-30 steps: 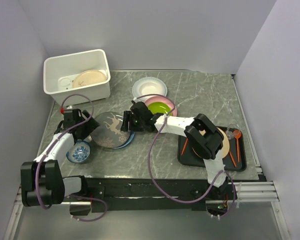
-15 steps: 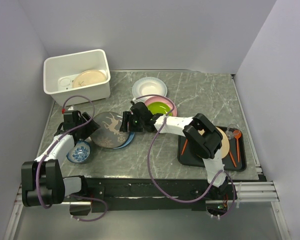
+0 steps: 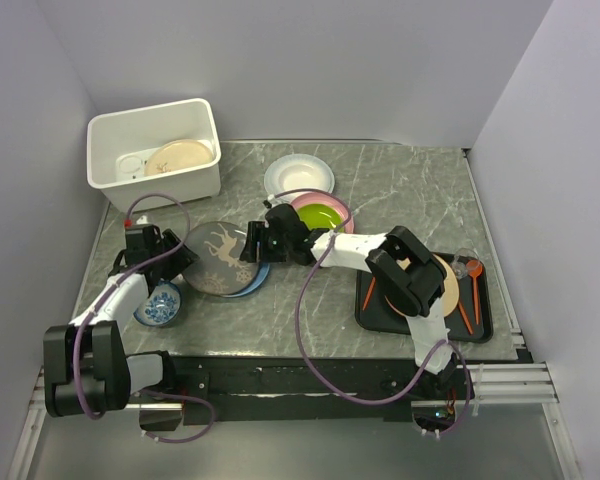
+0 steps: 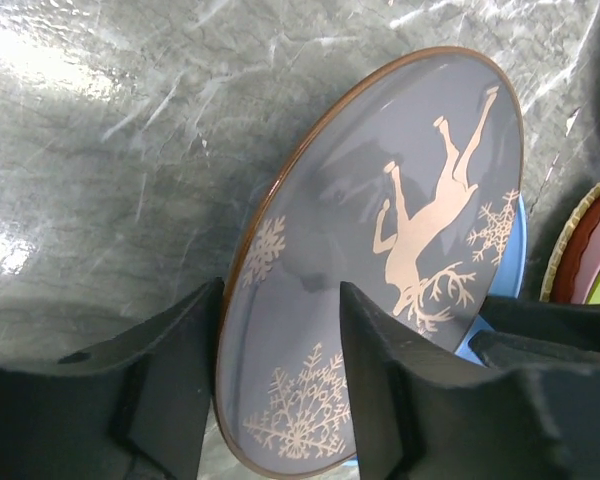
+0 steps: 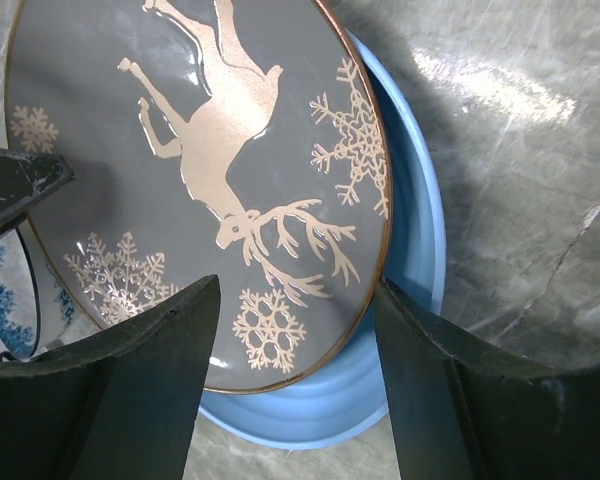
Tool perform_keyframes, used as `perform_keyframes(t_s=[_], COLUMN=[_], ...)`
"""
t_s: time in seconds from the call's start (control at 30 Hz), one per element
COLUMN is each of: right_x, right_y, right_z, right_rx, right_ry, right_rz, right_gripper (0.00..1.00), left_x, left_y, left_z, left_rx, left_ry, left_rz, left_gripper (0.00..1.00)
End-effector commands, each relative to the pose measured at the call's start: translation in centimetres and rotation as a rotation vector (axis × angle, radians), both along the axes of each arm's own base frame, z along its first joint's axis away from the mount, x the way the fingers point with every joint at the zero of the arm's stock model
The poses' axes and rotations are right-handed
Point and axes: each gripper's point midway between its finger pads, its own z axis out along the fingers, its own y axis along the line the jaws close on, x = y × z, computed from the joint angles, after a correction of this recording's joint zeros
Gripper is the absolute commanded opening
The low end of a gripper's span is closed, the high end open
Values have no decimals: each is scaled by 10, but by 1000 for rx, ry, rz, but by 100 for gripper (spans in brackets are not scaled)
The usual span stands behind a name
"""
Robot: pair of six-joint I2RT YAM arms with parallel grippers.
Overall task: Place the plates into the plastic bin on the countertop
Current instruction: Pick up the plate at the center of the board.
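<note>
Marbled countertop: grey deer plate tilted on light blue plate. Left gripper jaws part-open astride its rim; right gripper jaws wide astride opposite rim. Clamping undetermined.

White links, blk joints + jaws, purple cables

You get bright, even overhead light; glare streaks the countertop in both wrist views, and your near fingers look soft.
</note>
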Motion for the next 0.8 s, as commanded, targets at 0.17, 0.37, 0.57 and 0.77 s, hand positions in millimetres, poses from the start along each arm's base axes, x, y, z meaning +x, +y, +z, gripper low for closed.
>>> perform_keyframes(t_s=[0.17, 0.37, 0.57, 0.77], right_x=[-24, -27, -26, -27], right_y=[25, 25, 22, 21], right_z=[11, 14, 17, 16], right_rx=[117, 133, 132, 131], right_ry=[4, -3, -8, -8], right_rz=[124, 132, 120, 114], right_gripper=[70, 69, 70, 70], left_x=[6, 4, 4, 0], left_y=[-40, -37, -26, -16], left_z=[47, 56, 60, 64], left_rx=[-143, -130, -82, -46], left_ry=[-187, -203, -195, -188], left_rz=[-159, -140, -91, -37], left_gripper=[27, 1, 1, 1])
